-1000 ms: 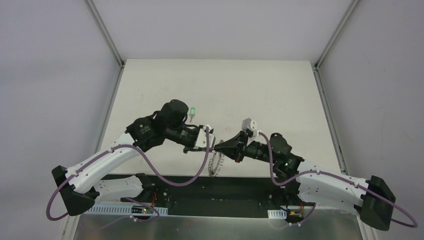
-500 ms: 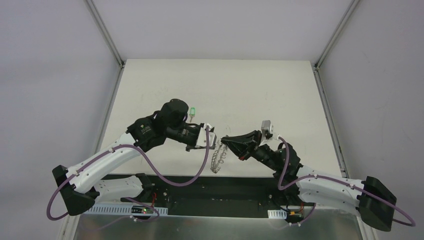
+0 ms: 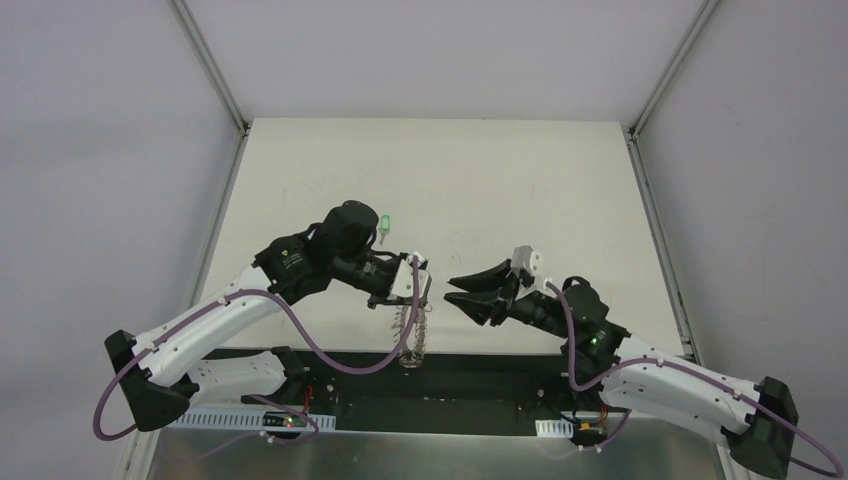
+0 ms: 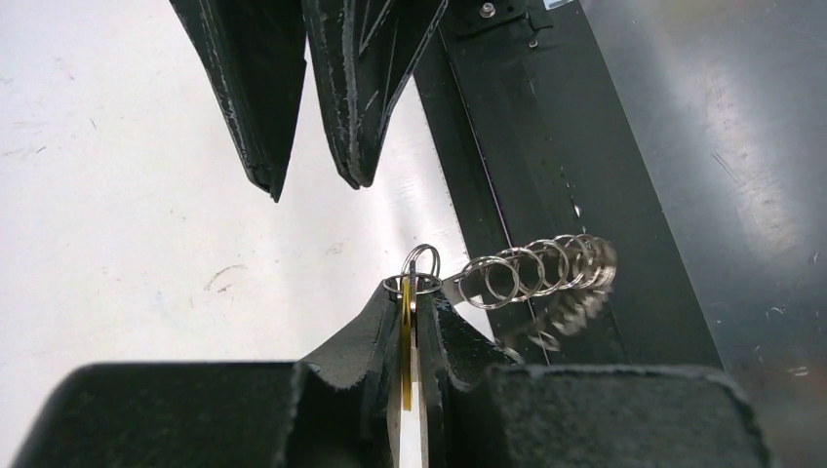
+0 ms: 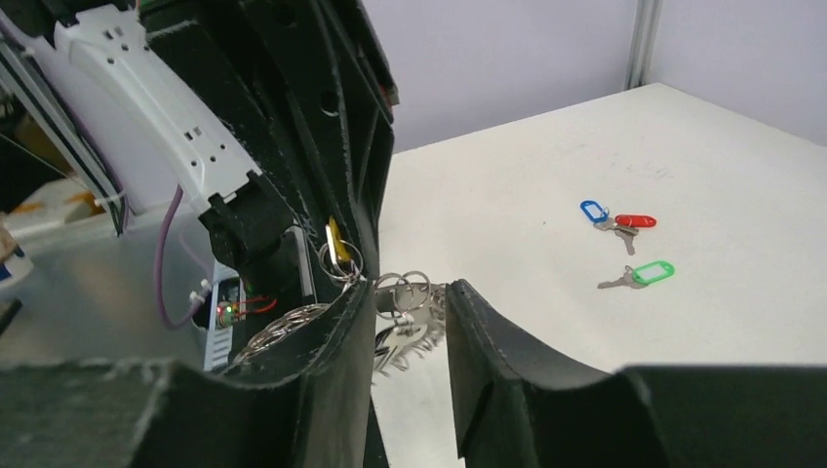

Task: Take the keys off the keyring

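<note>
Left claw (image 4: 412, 302) tight on yellow key (image 4: 406, 356)

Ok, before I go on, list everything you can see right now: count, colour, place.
table: one, white, under everything.
keyring: one, silver, edged with wire loops, dangling below the left pincer over the table's near edge.
yellow key: one, its tag clamped in the left pincer.
green key: one, loose on the table.
red key: one, loose on the table beside the blue one.
blue key: one, loose on the table.
left pincer: one, black, shut on the yellow key.
right pincer: one, black, open, facing the left pincer, holding nothing.
</note>
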Robot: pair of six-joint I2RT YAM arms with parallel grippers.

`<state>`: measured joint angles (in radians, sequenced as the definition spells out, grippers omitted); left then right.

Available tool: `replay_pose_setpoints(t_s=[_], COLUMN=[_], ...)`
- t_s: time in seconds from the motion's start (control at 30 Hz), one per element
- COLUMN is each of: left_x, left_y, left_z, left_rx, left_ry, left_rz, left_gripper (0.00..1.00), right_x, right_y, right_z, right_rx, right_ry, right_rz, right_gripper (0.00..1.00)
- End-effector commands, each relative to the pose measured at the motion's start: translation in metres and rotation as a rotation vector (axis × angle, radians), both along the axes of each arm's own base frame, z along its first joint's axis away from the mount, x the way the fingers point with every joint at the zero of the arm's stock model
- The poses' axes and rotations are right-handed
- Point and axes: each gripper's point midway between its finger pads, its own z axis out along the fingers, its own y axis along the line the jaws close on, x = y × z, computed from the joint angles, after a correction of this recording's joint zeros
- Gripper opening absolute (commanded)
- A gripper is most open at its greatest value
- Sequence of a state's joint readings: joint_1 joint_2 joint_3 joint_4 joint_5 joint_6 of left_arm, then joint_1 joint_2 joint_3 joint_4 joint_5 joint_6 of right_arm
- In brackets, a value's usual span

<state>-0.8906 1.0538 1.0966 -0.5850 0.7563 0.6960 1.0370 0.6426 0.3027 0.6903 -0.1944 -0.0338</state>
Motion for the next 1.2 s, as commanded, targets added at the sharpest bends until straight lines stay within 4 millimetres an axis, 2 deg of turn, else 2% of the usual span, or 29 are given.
replay_pose_setpoints(t_s=[0.0, 0.17, 0.33, 0.93, 1.17], left_x=[-0.014, -0.015, -0.014, -0.013, -0.011], left_y=[-0.003, -0.003, -0.003, -0.002, -0.002], left_z=[0.011, 0.012, 0.012, 0.011, 0.012], left_rx=[-0.051, -0.056, -0.054, -0.050, -0.049], left_ry=[0.010, 0.011, 0.010, 0.004, -0.002], left_rz=[-0.068, -0.075, -0.074, -0.062, -0.053], left_gripper=[0.00, 0.00, 0.00, 0.00, 0.00], right_x=[-0.017, -0.025, -0.025, -0.028, -0.028], right_y=[-0.001, 0.003, 0.012, 0.043, 0.044], right_z=[0.002, 0.006, 0.010, 0.013, 0.010], right_rx=[-0.230, -0.334, -0.371, -0.292, -0.295], right_ry=[-0.201, -0.259, -0.228, -0.125, -0.094], right_rz=[0.109, 0.194, 0.231, 0.310, 0.300], right_gripper=[0.38, 0.38, 0.38, 0.38, 0.36])
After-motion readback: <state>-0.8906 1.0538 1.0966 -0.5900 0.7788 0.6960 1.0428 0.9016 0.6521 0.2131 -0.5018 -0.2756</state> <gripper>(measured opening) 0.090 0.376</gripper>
